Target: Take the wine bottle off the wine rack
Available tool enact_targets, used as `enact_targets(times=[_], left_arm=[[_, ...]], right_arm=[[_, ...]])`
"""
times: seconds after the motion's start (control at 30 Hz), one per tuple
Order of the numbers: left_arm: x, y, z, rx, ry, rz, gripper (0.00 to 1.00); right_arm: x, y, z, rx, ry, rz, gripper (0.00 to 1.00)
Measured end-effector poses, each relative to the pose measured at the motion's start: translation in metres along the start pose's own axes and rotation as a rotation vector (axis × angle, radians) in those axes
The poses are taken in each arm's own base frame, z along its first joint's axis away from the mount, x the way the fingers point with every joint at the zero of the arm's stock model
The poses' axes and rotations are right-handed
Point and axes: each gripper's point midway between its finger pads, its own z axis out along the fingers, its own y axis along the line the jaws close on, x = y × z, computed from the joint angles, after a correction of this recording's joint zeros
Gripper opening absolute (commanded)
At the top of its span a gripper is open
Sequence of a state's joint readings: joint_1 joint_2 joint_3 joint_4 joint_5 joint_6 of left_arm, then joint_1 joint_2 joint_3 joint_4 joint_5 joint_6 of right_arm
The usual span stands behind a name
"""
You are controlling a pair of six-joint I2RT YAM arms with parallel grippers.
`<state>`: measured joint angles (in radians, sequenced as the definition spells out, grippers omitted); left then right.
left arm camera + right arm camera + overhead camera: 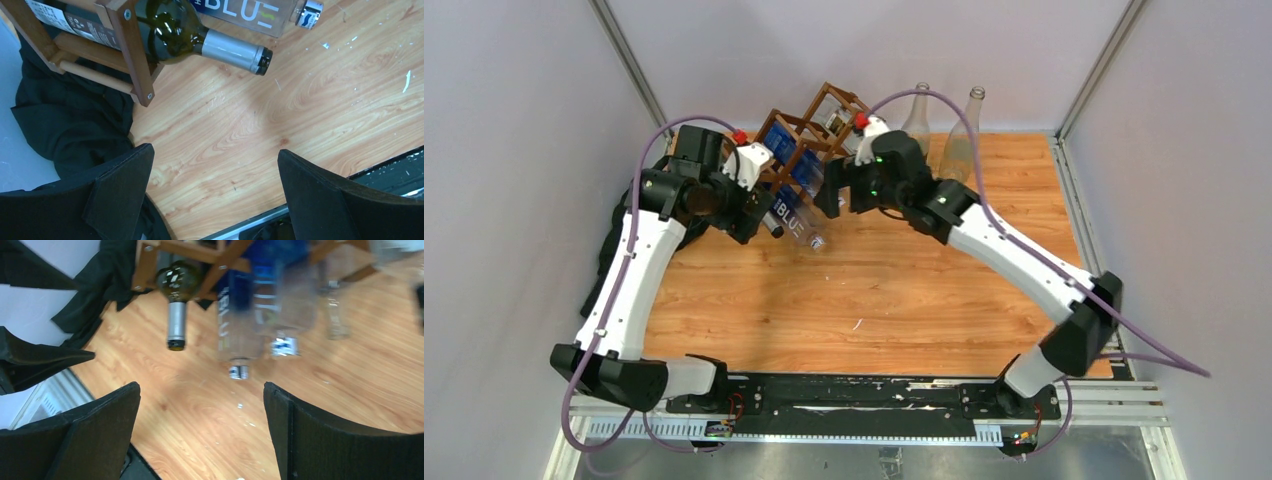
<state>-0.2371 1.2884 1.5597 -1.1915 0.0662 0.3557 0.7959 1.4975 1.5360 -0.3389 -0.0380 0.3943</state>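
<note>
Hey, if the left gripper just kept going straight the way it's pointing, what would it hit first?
Most likely the bare table, just short of the wine bottle poking from the wine rack. The left gripper, jaws open, aims down at the boards, though depth is hard to judge.

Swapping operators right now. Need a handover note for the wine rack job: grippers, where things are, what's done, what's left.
Left gripper: open, empty, above the table just short of the wine bottle's neck.
Right gripper: open, empty, facing the bottle necks.
Wine rack: at the back of the table, between the two grippers.
Wine bottle: dark green with a silver foil neck, lying in a rack cell, neck poking out. The clear BLUE bottle lies beside it.
Done: both arms are up at the rack.
Left: grip the wine bottle, draw it out of its cell, set it down.
</note>
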Motion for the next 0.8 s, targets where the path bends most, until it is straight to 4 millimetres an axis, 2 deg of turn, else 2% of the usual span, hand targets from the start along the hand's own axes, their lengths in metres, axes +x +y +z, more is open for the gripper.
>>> enact_targets(times=[0.13, 0.23, 0.4, 0.63, 0.8], left_arm=[[0.003, 0.011, -0.003, -0.017, -0.008, -0.016, 1.00], [0.006, 0.030, -0.007, -0.045, -0.035, -0.061, 1.00], [0.014, 0.061, -0.015, -0.096, -0.061, -0.109, 1.00], [0.026, 0.079, -0.014, -0.104, -0.085, -0.146, 1.00], [0.029, 0.080, -0.010, -0.085, -0.092, -0.154, 1.00]], right_arm=[[0.023, 0.036, 0.043, -0.126, 0.081, -0.001, 0.95], [0.046, 0.053, 0.074, -0.185, 0.153, 0.005, 0.92], [0.070, 0.077, 0.119, -0.261, 0.223, 0.007, 0.90], [0.086, 0.087, 0.164, -0.297, 0.260, 0.022, 0.88], [0.097, 0.084, 0.184, -0.288, 0.277, 0.025, 0.87]])
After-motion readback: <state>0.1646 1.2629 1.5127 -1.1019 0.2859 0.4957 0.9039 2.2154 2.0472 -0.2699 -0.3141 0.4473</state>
